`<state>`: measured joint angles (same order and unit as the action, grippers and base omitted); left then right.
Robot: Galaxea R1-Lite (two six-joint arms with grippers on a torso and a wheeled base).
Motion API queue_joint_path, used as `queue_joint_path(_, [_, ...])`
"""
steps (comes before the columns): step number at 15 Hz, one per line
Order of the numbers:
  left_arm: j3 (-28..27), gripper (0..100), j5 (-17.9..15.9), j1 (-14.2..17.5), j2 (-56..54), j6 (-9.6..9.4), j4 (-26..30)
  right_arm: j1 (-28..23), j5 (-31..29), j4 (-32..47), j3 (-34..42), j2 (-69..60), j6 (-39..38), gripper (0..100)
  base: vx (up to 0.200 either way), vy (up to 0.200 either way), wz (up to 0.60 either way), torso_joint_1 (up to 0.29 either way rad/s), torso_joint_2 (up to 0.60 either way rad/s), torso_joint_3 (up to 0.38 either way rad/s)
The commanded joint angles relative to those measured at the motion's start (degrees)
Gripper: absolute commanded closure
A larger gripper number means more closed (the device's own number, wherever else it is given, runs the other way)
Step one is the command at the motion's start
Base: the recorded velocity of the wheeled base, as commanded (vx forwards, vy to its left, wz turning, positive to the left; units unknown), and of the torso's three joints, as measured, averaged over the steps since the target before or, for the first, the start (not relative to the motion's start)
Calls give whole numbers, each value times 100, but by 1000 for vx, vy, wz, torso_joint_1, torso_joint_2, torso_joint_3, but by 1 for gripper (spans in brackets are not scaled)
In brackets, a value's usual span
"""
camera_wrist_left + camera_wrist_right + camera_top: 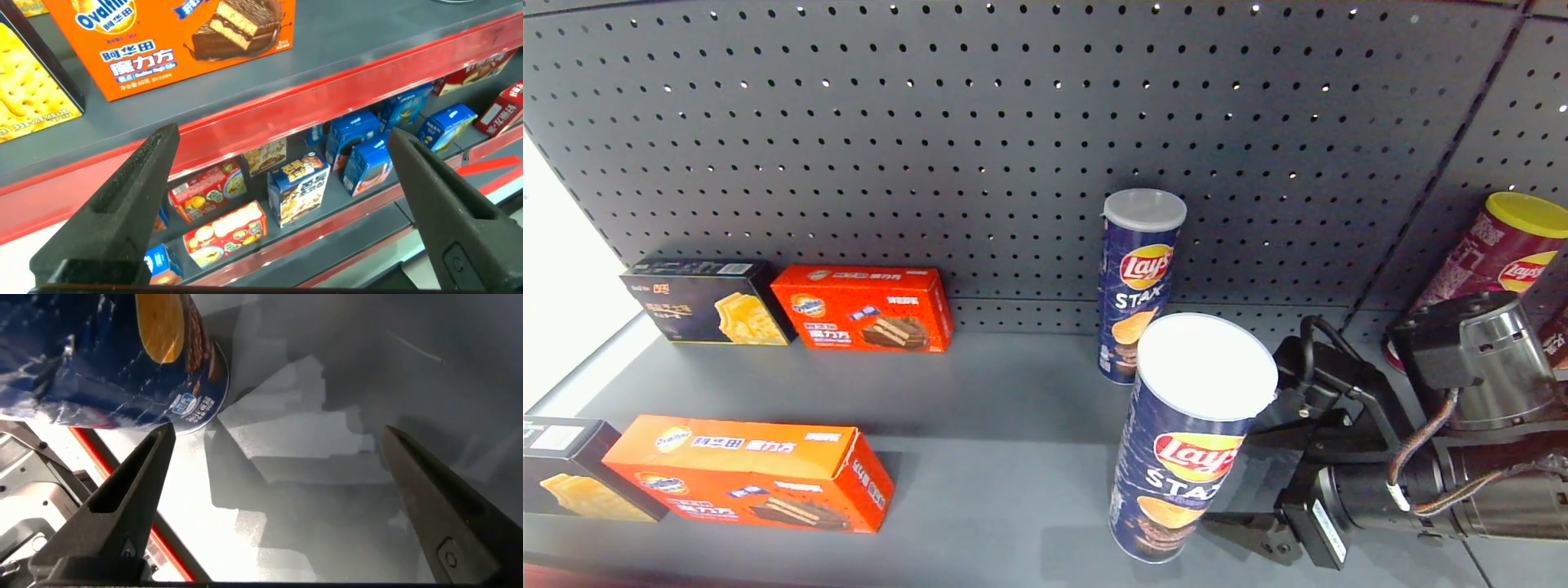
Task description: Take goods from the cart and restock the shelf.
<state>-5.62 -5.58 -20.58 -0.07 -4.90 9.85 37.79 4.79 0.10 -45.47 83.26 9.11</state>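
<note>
Status for you: front chip can (pixel 1192 441) stands on the shelf (pixel 980 408), looks upright, directly ahead of the rear chip can (pixel 1139 286). Right gripper (pixel 1245 453) sits just beside it, jaws spread wide, nothing held. My read is that this placement is done and the retreat is pending. Left gripper (pixel 282 139) is also wide and empty, out in front of the shelf by the orange box (pixel 163 41).

Left to do, as I judge it: pull the right arm clear without clipping the can, then fetch more stock. How much remains I can't tell.

View differences:
- **Right wrist view:** puts the can's base near the red front edge (pixel 82 443) and outside the fingers. There's glare, so probably no contact, but I'm not certain.
- **Left wrist view:** gives you the lower shelf (pixel 368 204), stocked with small boxes (pixel 298 188).
- **Head view:** adds a maroon can (pixel 1494 245) farther right.
</note>
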Motion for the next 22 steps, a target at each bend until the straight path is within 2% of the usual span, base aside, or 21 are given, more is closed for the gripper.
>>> queue_joint_path(1, [-1, 0, 5, 1, 7, -2, -1, -35, -4, -1, 38, -284, -5, 0, 0, 0, 0, 0, 0, 0])
queue_joint_path(4, [-1, 0, 5, 10, 7, -2, -1, -369, -207, -1, 56, -1436, -76, 0, 0, 0, 0, 0, 0, 0])
queue_joint_path(6, [-1, 0, 5, 10, 7, -2, -1, -387, -382, -54, 337, -2130, -111, 0, 0, 0, 0, 0, 0, 0])
queue_joint_path(8, [-1, 0, 5, 10, 7, -2, -1, -378, -681, -265, 1190, -3062, -172, 0, 0, 0, 0, 0, 0, 0])
queue_joint_path(10, [-9, 0, 5, 10, 7, -2, -1, -413, -787, -265, 1726, -3765, -269, 0, 0, 0, 0, 0, 0, 0])
queue_joint_path(13, [-1, 0, 5, 10, 34, -11, -1, -457, -927, -256, 2200, -4336, -278, 0, 0, 0, 0, 0, 0, 0])
queue_joint_path(16, [-1, 0, 5, 10, 34, -11, -1, -879, -927, -247, 2622, -4925, -278, 0, 0, 0, 0, 0, 0, 0])
queue_joint_path(20, [-1, 0, 5, 10, 60, -11, -1, -2039, -883, -212, 3220, -6217, -445, 0, 0, 0, 0, 0, 0, 0])
queue_joint_path(22, [-1, 0, 5, 10, 51, -11, -1, -2777, -892, -203, 3448, -6700, -577, 0, 0, 0, 0, 0, 0, 0])
